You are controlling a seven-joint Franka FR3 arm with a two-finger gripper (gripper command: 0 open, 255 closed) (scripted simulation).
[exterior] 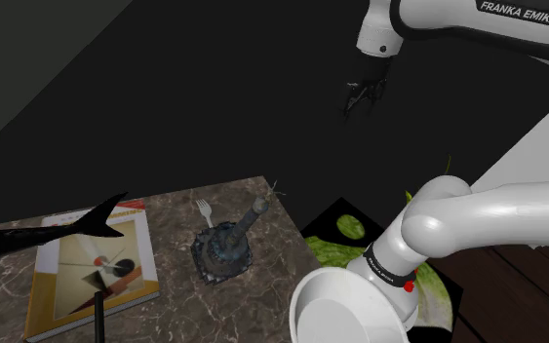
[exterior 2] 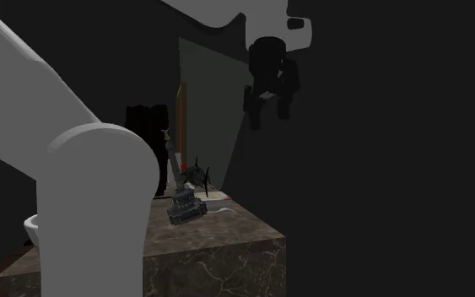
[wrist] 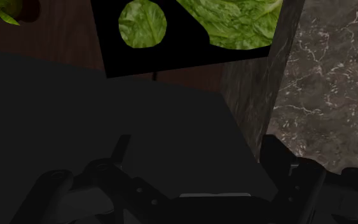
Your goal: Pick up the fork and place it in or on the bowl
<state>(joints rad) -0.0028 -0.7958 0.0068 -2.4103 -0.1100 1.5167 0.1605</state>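
From my seat the gripper point(exterior: 363, 100) hangs high in the air, well off the table point(exterior: 262, 205). In the shoulder view it sits toward 1 o'clock from everything on the top. Its black fingers stand wide apart with nothing between them, and the second exterior view shows the same spread on the gripper point(exterior 2: 268, 121). The fork point(exterior: 204, 209) is white and lies flat on the marble top with its tines toward 12 o'clock. It is just beside a dark statuette point(exterior: 225, 248), at about 11 o'clock from it. The bowl point(exterior: 340, 312) is plain white. In the shoulder view it sits at the table's near corner, toward 4 o'clock from the statuette and well apart from the fork, right by the arm point(exterior: 457, 219). A book point(exterior: 97, 268) with a pale cover lies at 9 o'clock from the statuette, and a black spike point(exterior: 77, 229) juts across its near edge. In the second exterior view I see the statuette point(exterior 2: 185, 202) on the table point(exterior 2: 218, 245), low at 7 o'clock from the gripper. Past the gripper point(wrist: 196, 143), the wrist view looks down on a black panel point(wrist: 171, 57) with green leafy patches, and beside it the table's point(wrist: 323, 83) marble.
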